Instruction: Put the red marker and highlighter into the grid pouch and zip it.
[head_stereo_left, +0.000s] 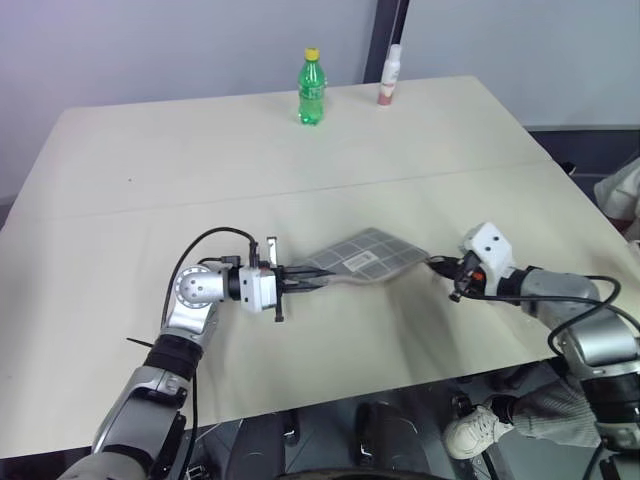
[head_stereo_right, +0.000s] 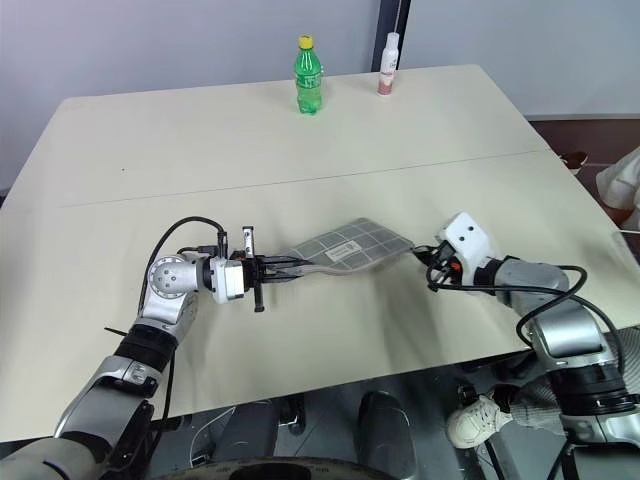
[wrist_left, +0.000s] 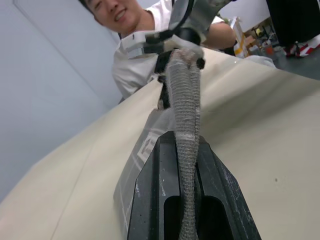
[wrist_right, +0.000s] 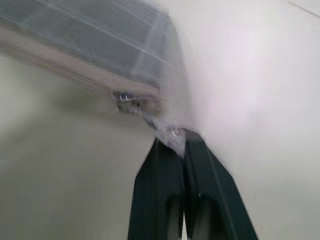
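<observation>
I see the flat grey fabric grid pouch (head_stereo_left: 365, 256) with white grid lines and a small white label held up above the middle of the pale beige bench (head_stereo_left: 250, 150), stretched between my two arms. The left end effector (head_stereo_left: 305, 281) is clamped on the pouch's left end; in the left wrist view the fabric edge runs straight between its black fingers (wrist_left: 155, 200). The right end effector (wrist_right: 172, 137) is pinched closed on the small silver zipper pull tab (wrist_right: 169, 134) at the pouch's right corner (that view is blurred). At the bench's far edge stand a green plastic bottle with a yellow cap (head_stereo_left: 311, 88) and, to its right, a slim white-and-pink bottle (head_stereo_left: 390, 75). A person in a white shirt (wrist_left: 145, 50) sits past the bench.
</observation>
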